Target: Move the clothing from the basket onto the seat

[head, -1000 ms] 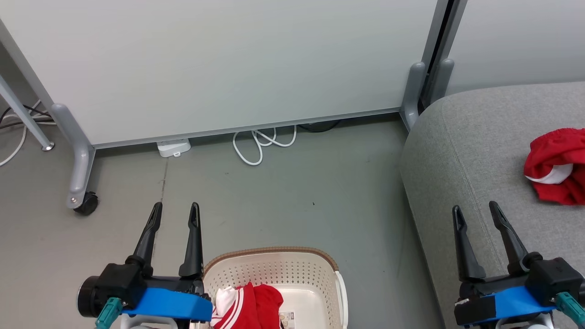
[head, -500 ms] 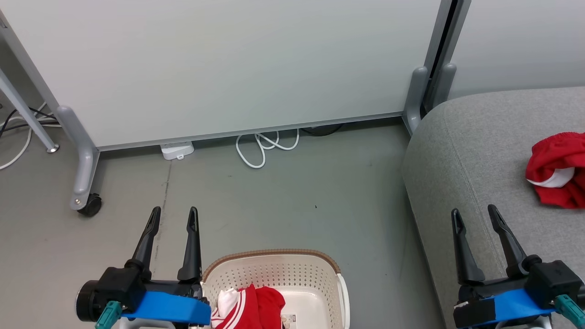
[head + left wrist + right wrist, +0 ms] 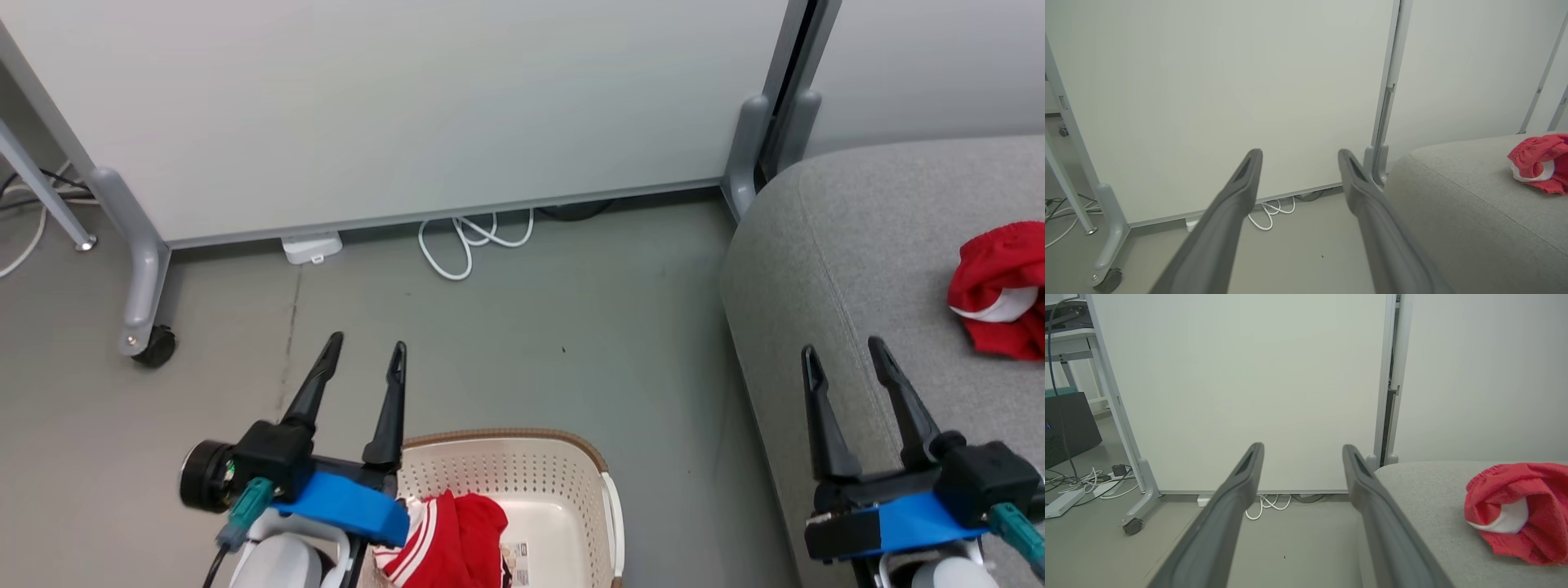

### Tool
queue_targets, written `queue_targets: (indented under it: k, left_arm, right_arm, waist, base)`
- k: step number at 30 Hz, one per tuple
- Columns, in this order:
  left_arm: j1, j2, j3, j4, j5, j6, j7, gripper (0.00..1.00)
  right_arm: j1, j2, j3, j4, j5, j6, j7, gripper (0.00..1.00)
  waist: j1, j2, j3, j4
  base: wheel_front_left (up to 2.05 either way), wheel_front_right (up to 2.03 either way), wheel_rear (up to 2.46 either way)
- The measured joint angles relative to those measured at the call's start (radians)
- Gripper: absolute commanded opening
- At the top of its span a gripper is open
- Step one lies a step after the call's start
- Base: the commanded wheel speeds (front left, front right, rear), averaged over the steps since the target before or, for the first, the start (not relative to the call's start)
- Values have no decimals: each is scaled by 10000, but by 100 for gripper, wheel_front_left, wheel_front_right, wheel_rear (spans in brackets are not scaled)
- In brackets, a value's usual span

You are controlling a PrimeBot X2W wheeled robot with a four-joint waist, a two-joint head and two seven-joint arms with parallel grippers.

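Clothing (image 3: 457,539) lies in basket (image 3: 522,478), to the right of left gripper (image 3: 366,345) fingertips; jaws apart, empty. Right gripper (image 3: 842,348) jaws likewise apart.

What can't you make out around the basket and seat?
Head view: the basket runs off the bottom edge and behind the wrist of the left claw; its contents are partly hidden.
Head view: the striped garment inside is cut off likewise.
Head view: the sticker is too small to read.
Head view: the red bundle on the seat is cut by the right edge.
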Motion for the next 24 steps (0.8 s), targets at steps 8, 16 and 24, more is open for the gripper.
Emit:
queue_targets:
  k: [8,16,24]
  left_arm:
    - [-1718,650,-1789,1967,-372,-2,-12,100]
    - [-3603,1287,-4107,4443,-721,-4,-10,100]
    - [-5302,1726,-6765,6598,-1317,-6,188,100]
  right_arm:
    - [-934,0,-86,-332,-224,-2,0,100]
    - [-2123,-44,67,-631,-259,-2,0,100]
    - [-3234,-31,366,-825,-144,-2,-2,100]
  waist:
    - [2,0,1003,-193]
    - [3,0,2663,-563]
    - [3,0,4444,-1069]
  base:
    - [0,0,0]
    - [0,0,0]
    - [0,0,0]
